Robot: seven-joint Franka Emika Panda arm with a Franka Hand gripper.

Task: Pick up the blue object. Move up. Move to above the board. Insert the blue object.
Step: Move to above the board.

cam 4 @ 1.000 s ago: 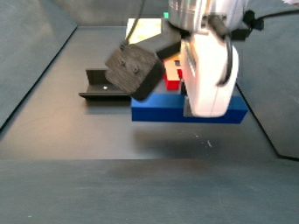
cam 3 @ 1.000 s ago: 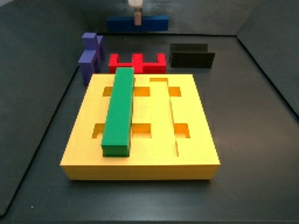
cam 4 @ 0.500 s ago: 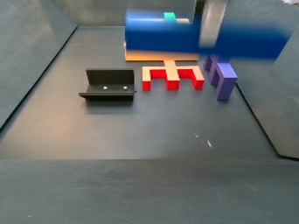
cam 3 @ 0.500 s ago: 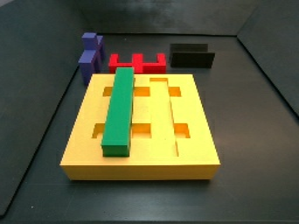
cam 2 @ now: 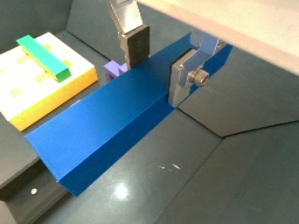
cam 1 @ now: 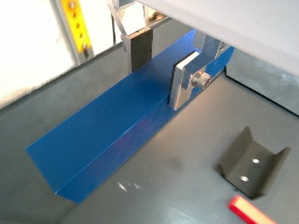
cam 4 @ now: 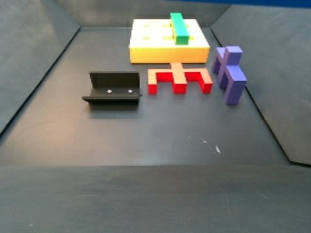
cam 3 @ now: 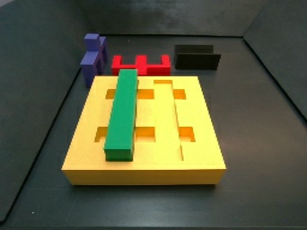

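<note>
With both side views showing no arm, the pincer [cam 2: 160, 59] grips the blue object [cam 2: 117, 114] mid-length for balance, the board [cam 2: 35, 74] at its 9 o'clock.

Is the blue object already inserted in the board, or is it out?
Out. In both wrist views the gripper is shut on the blue object, lifted clear of the board.

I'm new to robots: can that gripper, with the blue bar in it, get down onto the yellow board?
Probably yes. The gripper holds the blue bar high; beside the green bar, the board has open grooves.
</note>
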